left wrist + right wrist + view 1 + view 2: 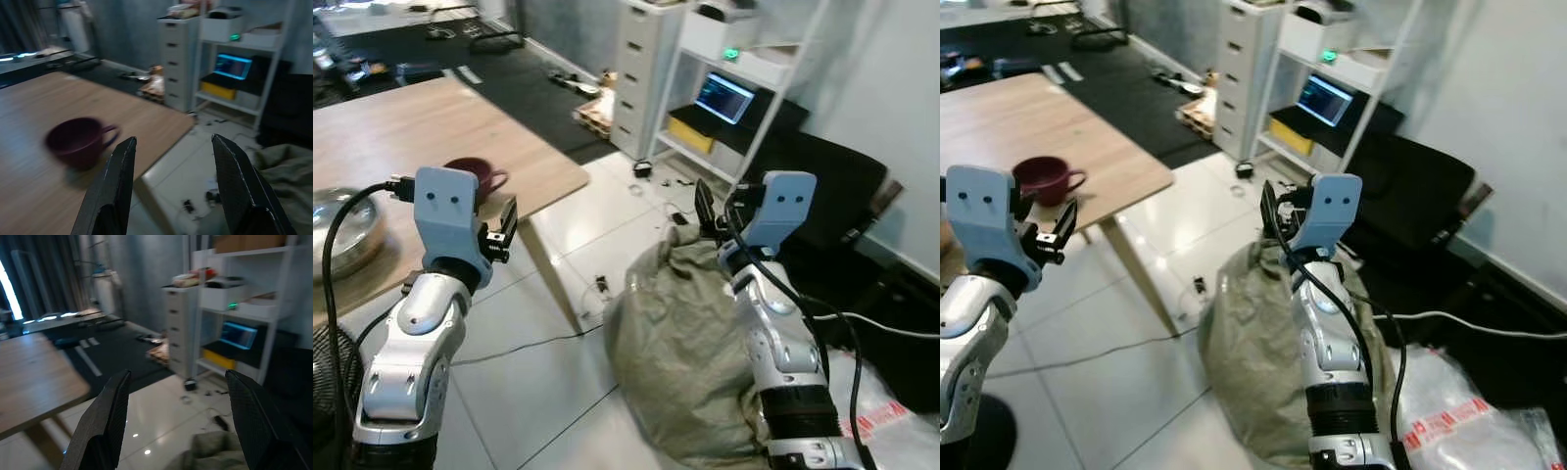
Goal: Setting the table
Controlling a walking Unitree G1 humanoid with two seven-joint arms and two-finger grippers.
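We find a dark red mug [475, 177] standing upright on the wooden table [401, 132], near the table's right-hand edge and close to its near right corner, handle turned toward that edge. A metal bowl [342, 230] sits on the same table toward its near edge, well apart from the mug on the robot's left.

The left gripper [506, 227] is held raised just off the table's near right corner, its jaws spread apart and holding nothing. In the left wrist view the mug [78, 142] lies ahead of the fingers [115, 188] and outside the gap, off to the side of the nearer finger, not touching either. That view is blurred.

The right gripper [176, 426] is raised over a grey-green sack [690, 343] on the tiled floor [558, 392], well apart from the table. Its jaws stand wide apart and empty.

Behind stand a white drawer unit [641, 69] and a shelf rack with a lit screen [724, 98].
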